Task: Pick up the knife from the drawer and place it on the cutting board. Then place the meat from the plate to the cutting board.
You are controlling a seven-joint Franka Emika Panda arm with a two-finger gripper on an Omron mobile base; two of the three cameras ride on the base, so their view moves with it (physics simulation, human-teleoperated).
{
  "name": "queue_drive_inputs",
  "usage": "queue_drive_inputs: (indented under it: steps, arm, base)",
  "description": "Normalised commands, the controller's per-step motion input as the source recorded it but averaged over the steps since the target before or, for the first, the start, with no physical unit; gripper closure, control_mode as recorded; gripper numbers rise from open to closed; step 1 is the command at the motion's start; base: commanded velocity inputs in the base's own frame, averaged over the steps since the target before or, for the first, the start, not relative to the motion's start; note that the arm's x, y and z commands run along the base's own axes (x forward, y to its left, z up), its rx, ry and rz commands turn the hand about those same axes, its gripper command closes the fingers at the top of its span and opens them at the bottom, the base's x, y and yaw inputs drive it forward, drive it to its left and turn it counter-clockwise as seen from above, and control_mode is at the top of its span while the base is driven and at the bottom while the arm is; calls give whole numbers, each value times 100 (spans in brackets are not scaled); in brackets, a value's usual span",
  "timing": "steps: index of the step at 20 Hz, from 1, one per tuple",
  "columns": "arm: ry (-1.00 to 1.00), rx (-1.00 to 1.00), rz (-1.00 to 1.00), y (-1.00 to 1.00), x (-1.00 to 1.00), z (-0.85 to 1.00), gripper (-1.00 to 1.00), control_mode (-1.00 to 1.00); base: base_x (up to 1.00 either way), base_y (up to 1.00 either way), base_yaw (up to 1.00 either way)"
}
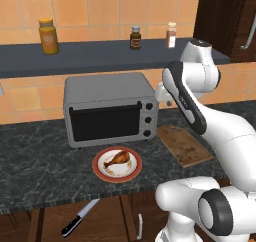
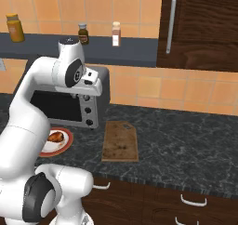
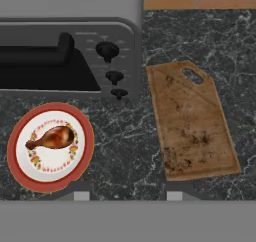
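Nothing done yet: knife (image 1: 80,217) in drawer (image 1: 55,221), meat (image 3: 52,137) on plate (image 3: 15,163), board (image 3: 192,123) bare. Gripper state: open and empty.

The knife (image 1: 80,217) lies flat in the open drawer (image 1: 107,221) below the counter's front edge. The meat (image 1: 119,159) rests on the plate (image 1: 117,164); the bare cutting board (image 1: 184,144) lies beside.
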Motion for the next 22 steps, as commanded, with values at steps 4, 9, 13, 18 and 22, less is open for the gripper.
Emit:
queue_drive_inputs:
  steps: [4,9,13,18,22]
  arm:
    - [10,-1,0,0,-8,-30,-100,-100]
    - [4,-1,6,-1,-1,-44,-100,-100]
    - [5,1,0,0,0,-20,-100,-100]
    - [1,0,0,0,-2,-1,-100,100]
    - [0,0,0,0,0,0,-100,100]
  base:
    - [0,0,0]
    - [0,0,0]
    - [0,0,0]
    - [-3,-1,2]
    - [-25,-36,20]
